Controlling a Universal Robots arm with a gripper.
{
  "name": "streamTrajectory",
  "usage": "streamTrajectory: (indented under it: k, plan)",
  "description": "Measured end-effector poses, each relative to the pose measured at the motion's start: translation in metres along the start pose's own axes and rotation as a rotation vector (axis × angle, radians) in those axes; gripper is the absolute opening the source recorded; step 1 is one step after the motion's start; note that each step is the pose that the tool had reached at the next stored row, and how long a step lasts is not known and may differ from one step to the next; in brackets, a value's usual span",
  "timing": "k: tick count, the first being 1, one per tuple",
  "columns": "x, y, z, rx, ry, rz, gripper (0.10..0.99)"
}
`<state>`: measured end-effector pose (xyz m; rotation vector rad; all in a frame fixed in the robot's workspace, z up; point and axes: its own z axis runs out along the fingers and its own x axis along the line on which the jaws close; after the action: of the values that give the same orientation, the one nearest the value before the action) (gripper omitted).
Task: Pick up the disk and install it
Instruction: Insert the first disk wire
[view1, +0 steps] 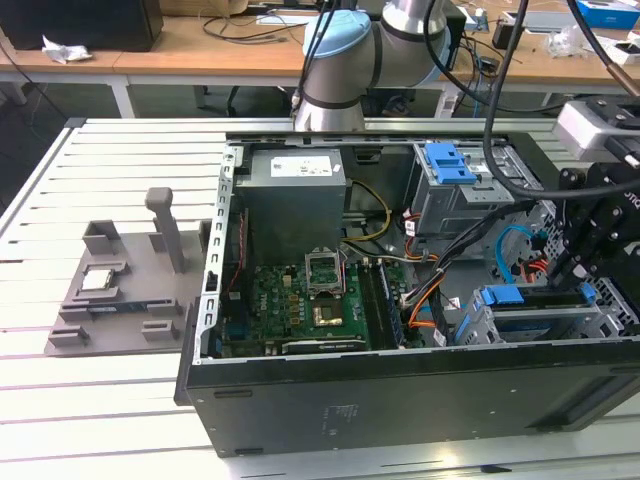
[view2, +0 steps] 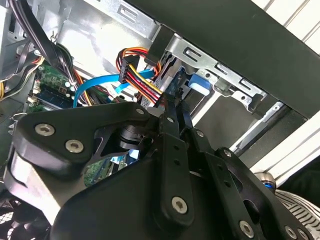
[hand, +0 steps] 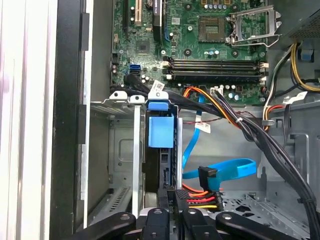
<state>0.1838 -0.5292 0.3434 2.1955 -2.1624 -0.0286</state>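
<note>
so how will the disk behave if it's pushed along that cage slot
Probably stiff: the disk looks like a flat slab in a blue carrier, so it shouldn't bend. It stands on edge between the metal cage rails, so it likely slides rather than tips. Nearby cables might snag.

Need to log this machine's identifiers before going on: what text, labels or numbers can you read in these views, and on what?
No text can be read in any view.
White label on the power supply: print too small.
Sticker on the case side: blurred.
White cable tags: too small.
Motherboard markings: too small.
Blue bracket of the disk: no print that I can make out.
</note>
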Motion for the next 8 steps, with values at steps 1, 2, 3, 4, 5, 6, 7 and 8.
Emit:
streamTrajectory:
  k: [1, 2, 3, 4, 5, 6, 7, 8]
  plan:
    - [0.0005, 0.0000, 0.0002, 0.000, 0.0002, 0.000, 0.169]
    - [0.0007, 0.0000, 0.0004, 0.000, 0.0003, 0.000, 0.169]
    - [0.0009, 0.0000, 0.0005, 0.000, 0.0003, 0.000, 0.169]
    - [0.0011, 0.0000, 0.0006, 0.000, 0.0003, 0.000, 0.169]
    - [0.0012, 0.0000, 0.0008, 0.000, 0.0005, 0.000, 0.169]
    - [0.0012, 0.0000, 0.0011, 0.000, 0.0005, 0.000, 0.169]
    - [0.0012, 0.0000, 0.0014, 0.000, 0.0006, 0.000, 0.169]
    - [0.0013, 0.0000, 0.0016, 0.000, 0.0004, 0.000, 0.169]
